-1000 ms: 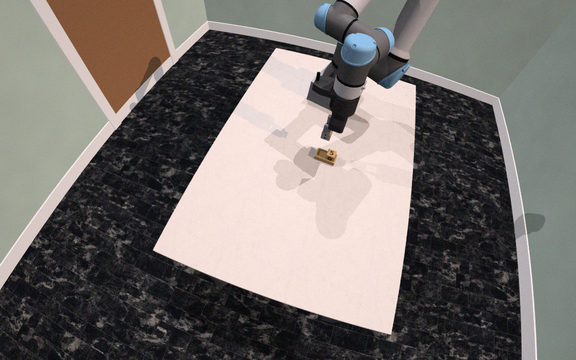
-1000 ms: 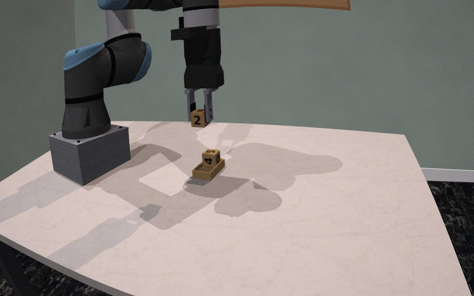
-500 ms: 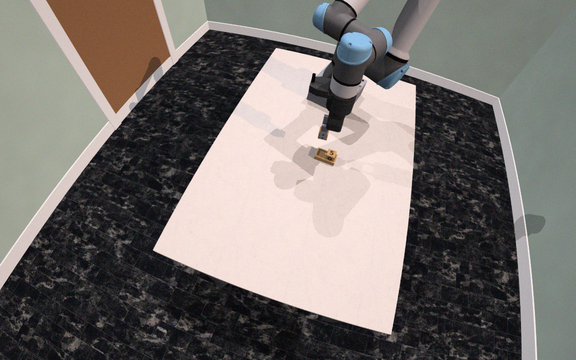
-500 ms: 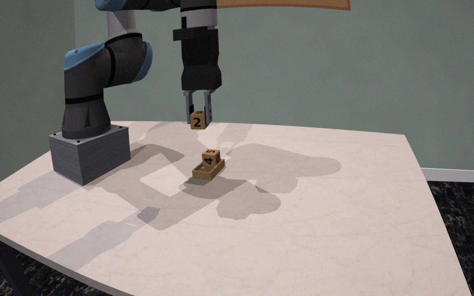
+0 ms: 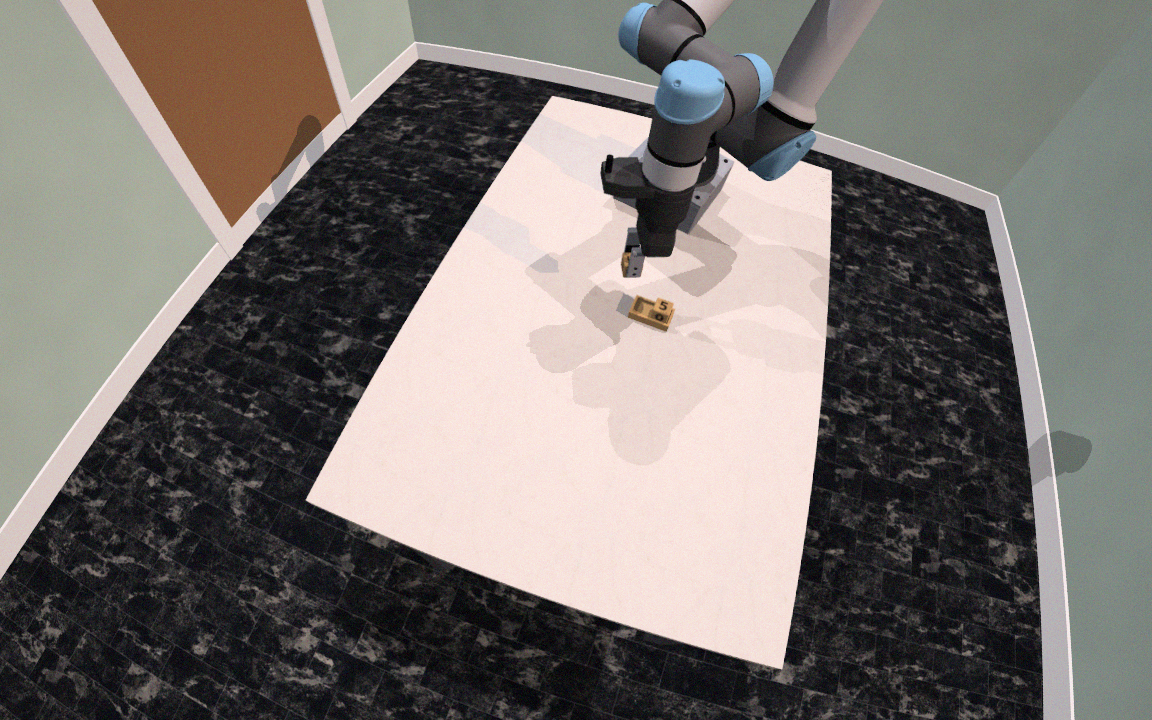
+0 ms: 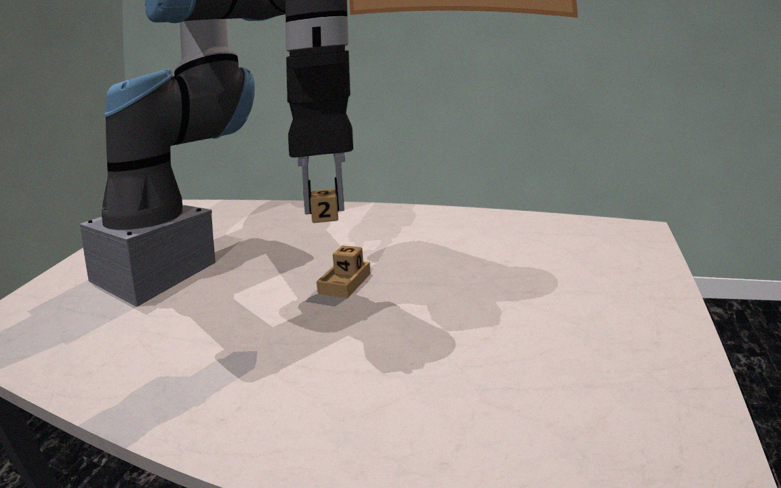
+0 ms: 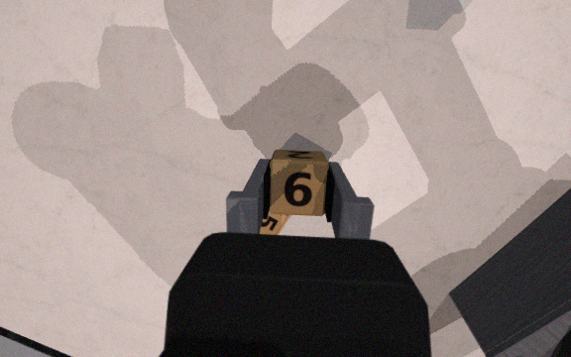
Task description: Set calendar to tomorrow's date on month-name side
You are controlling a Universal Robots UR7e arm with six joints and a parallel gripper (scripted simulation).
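My gripper [image 6: 322, 209] is shut on a wooden digit cube [image 6: 324, 205] and holds it in the air above the table, up and back from the tray. The held cube shows a 2 toward the exterior camera and a 6 toward the wrist camera [image 7: 298, 182]; it also shows in the top view [image 5: 629, 263]. The wooden tray [image 6: 343, 279] lies flat on the table with the second cube [image 6: 348, 260] standing in its far end, showing 5 on top and 4 and 0 on its sides. The tray's near half is empty. In the top view the tray [image 5: 650, 310] lies just in front of the gripper.
The robot's grey base block [image 6: 147, 253] stands at the back left of the white table, and its corner shows in the wrist view [image 7: 538, 263]. Dark patterned floor surrounds the table. A brown door [image 5: 213, 89] is in the left wall in the top view.
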